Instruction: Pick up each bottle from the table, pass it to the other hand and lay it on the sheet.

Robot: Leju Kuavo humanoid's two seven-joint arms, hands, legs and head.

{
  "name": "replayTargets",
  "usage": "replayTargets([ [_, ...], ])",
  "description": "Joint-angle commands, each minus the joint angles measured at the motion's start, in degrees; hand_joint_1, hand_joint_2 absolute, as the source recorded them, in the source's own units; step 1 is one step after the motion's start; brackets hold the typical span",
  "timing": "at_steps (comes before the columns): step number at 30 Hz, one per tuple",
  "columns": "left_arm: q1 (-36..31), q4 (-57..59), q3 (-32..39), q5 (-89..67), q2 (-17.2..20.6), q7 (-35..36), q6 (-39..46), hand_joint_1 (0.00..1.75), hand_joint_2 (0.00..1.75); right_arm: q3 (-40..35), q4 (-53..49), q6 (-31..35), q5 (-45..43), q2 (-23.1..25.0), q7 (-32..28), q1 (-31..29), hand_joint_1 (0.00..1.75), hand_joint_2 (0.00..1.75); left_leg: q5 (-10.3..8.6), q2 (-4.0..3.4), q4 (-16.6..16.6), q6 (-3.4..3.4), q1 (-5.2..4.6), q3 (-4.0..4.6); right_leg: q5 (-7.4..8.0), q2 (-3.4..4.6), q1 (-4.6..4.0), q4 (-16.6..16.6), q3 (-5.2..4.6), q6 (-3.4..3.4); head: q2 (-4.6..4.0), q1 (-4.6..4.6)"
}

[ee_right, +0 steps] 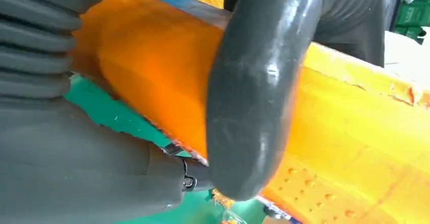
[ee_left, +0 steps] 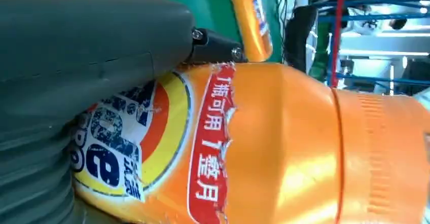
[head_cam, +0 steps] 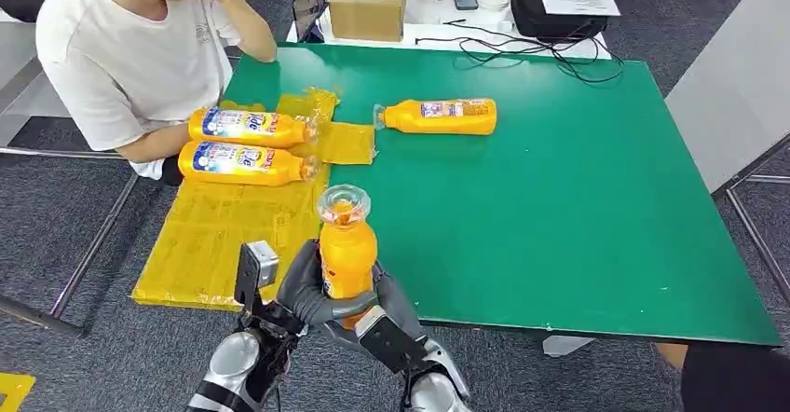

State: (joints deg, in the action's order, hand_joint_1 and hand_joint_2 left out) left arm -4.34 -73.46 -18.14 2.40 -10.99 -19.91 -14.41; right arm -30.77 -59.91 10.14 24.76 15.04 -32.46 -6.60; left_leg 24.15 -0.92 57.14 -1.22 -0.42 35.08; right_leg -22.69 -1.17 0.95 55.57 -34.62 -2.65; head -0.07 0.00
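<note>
With the right hand open beside it, the left hand (head_cam: 303, 286) wraps its fingers (ee_right: 256, 97) around the upright orange detergent bottle (head_cam: 347, 249) at the desk's (head_cam: 578, 198) near edge (mid-handover); releasing early could drop it short of the yellow sheet (head_cam: 224, 230).

**What the views leave hidden or cut off**

The lower body of the upright orange plastic bottle (head_cam: 347, 249) is hidden behind the grey fingers of the left robot hand (head_cam: 307, 293) and right robot hand (head_cam: 387, 314). In the left wrist view its cap runs off the edge. The person's white T-shirt (head_cam: 130, 58) is cropped at the top.
</note>
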Motion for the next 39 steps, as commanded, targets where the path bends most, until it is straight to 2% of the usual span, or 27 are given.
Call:
replayTargets([
  [1,-4.2,5.3,4.0,-15.1,4.8,-0.4,17.3,1.75,1.75,4.2,-2.8,3.4,-1.5,-0.6,-1.4,2.0,0.00,0.00,0.11,0.06,-0.1,0.12,0.12,-0.37,-0.10,0.10,-0.09,-0.1,0.37,0.14,0.00,-0.02],
  [5,-9.3,11.8,10.4,-26.6,11.1,2.9,22.6,1.75,1.75,7.8,-6.1,5.5,-3.8,-0.7,-2.5,3.9,0.00,0.00,0.04,0.07,-0.1,0.11,0.07,-0.27,-0.04,0.06,-0.05,-0.1,0.25,0.13,0.00,0.02],
  [8,-13.1,17.5,13.3,-34.6,16.1,3.9,20.5,1.75,1.75,9.6,-5.5,5.2,-4.4,-1.0,-2.9,3.8,0.00,0.00,0.07,-0.13,-0.1,0.25,0.17,-0.50,-0.04,0.24,-0.15,-0.1,0.38,0.27,0.00,-0.02],
  [9,-14.9,20.0,14.1,-36.4,18.3,3.8,19.5,1.75,1.75,10.0,-4.5,5.2,-4.4,-1.2,-3.4,3.5,0.00,0.00,-0.02,-0.12,-0.1,0.13,0.12,-0.24,0.02,0.11,-0.14,-0.1,0.13,0.15,0.00,-0.06],
  [11,-17.4,23.2,16.0,-38.5,19.5,3.0,17.9,1.75,1.75,10.5,-3.0,5.1,-4.4,-1.2,-4.2,3.2,0.00,0.00,-0.04,-0.08,-0.1,0.20,0.24,-0.37,0.00,0.12,-0.24,-0.1,0.32,0.18,0.00,0.00],
  [15,-20.1,26.0,15.0,-43.8,21.0,4.2,18.0,1.75,1.75,10.7,-2.1,5.0,-4.3,-1.1,-4.8,3.1,0.00,0.00,0.01,-0.32,-0.1,0.23,0.26,-0.54,0.02,0.33,-0.24,0.0,0.37,0.21,0.00,-0.02],
  [18,-25.9,33.6,10.4,-53.2,24.3,7.2,18.7,1.75,1.75,10.9,-0.4,4.5,-4.2,-1.0,-5.3,2.4,0.00,0.00,-0.07,-0.15,-0.1,0.21,0.26,-0.43,0.08,0.08,-0.25,0.0,0.27,0.31,0.00,0.00],
  [20,-29.0,37.5,9.8,-55.1,24.5,6.8,17.9,1.75,1.75,10.9,0.5,4.1,-4.4,-0.7,-5.7,2.0,0.00,0.00,-0.10,-0.04,0.0,0.23,0.27,-0.35,0.07,-0.01,-0.26,0.0,0.22,0.31,0.00,0.00],
  [26,-30.2,39.6,7.7,-57.1,24.0,6.3,17.1,1.75,1.75,10.7,1.6,3.8,-4.4,-0.7,-5.9,1.4,0.00,0.00,-0.10,-0.10,0.0,0.23,0.23,-0.34,0.05,0.06,-0.22,0.1,0.22,0.29,0.00,0.00],
  [29,-31.3,42.4,4.7,-59.0,20.9,4.8,15.7,1.75,1.75,10.8,3.6,3.7,-4.6,-0.5,-6.3,0.2,0.00,0.00,-0.11,0.00,0.0,0.23,0.22,-0.30,0.05,-0.03,-0.21,0.0,0.24,0.29,0.00,0.00],
  [32,-29.5,43.8,3.2,-57.8,15.0,1.4,15.3,1.75,1.75,10.7,5.0,3.2,-4.8,-0.1,-6.6,-0.8,0.00,0.00,-0.08,0.19,0.0,0.24,0.24,-0.39,-0.01,-0.14,-0.22,0.0,0.40,0.31,0.00,-0.02],
  [33,-29.0,43.8,2.9,-57.3,14.1,-0.2,14.9,1.12,1.75,10.6,5.3,3.1,-4.8,0.0,-6.6,-1.0,0.00,0.00,-0.12,0.20,-0.1,0.21,0.18,-0.37,0.01,-0.17,-0.17,0.0,0.36,0.28,0.00,0.00],
  [34,-28.2,44.1,2.8,-55.5,12.6,-2.7,13.9,0.02,1.75,10.5,6.1,3.1,-4.9,0.1,-6.8,-1.5,0.00,0.00,-0.14,0.16,-0.1,0.19,0.11,-0.34,0.03,-0.17,-0.11,0.0,0.29,0.26,0.00,-0.02],
  [36,-27.2,43.8,1.4,-53.0,11.1,-5.8,10.8,0.00,1.75,10.4,7.6,3.3,-5.1,0.2,-7.2,-2.4,0.00,0.00,-0.12,0.10,-0.1,0.19,0.07,-0.39,0.04,-0.09,-0.07,0.0,0.31,0.26,0.00,-0.02],
  [39,-26.8,43.3,0.2,-51.4,10.8,-6.4,9.5,0.00,1.75,10.5,8.2,3.6,-5.5,0.3,-7.5,-2.8,0.00,0.00,-0.13,0.34,-0.1,0.18,0.05,-0.32,0.04,-0.24,-0.03,0.0,0.32,0.24,0.00,-0.02],
])
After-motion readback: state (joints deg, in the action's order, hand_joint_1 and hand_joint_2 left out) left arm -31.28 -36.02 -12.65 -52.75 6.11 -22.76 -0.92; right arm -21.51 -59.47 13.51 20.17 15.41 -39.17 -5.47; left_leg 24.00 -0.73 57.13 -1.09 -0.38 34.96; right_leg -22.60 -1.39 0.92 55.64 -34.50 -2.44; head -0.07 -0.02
